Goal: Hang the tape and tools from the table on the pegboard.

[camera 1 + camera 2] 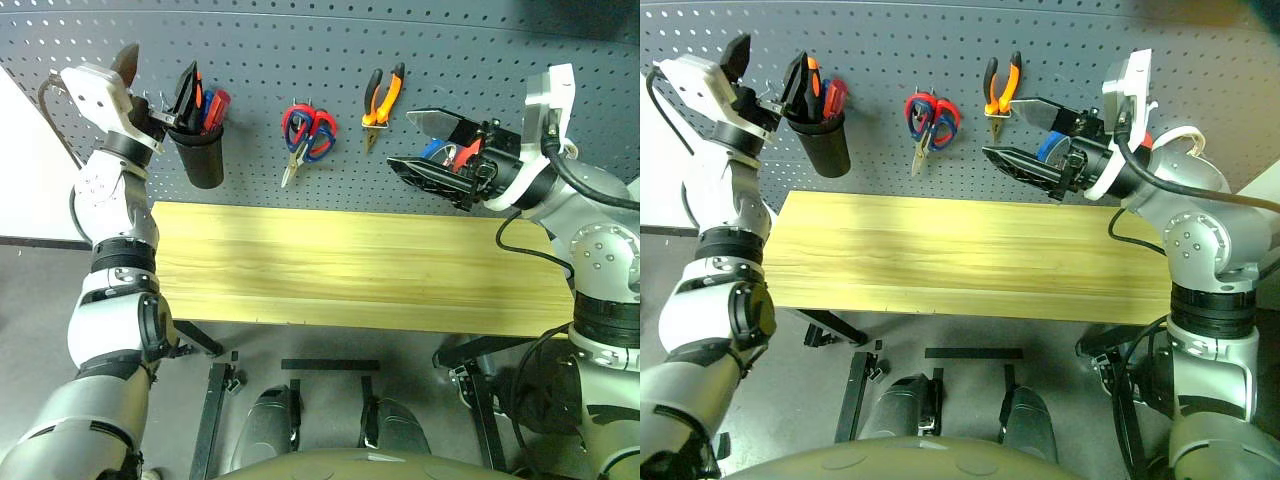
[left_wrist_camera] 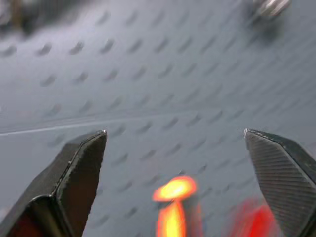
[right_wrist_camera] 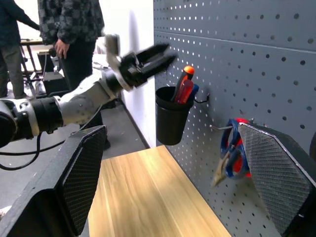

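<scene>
— Status of your fingers?

— I am holding both spread wide, gripping nothing. My left gripper is hovering at the black cup on the pegboard; my right gripper is hanging above the table.

— The tools?

— The screwdriver is standing in that cup; the pliers are hanging on a hook. My right wrist view is also showing people beyond the table.

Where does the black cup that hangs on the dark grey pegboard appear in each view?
Left eye view: black cup, upper left.
Right eye view: upper left.
Left wrist view: the cup itself is not in it.
Right wrist view: centre.
Shared landmark: orange-tipped screwdriver in it.
</scene>
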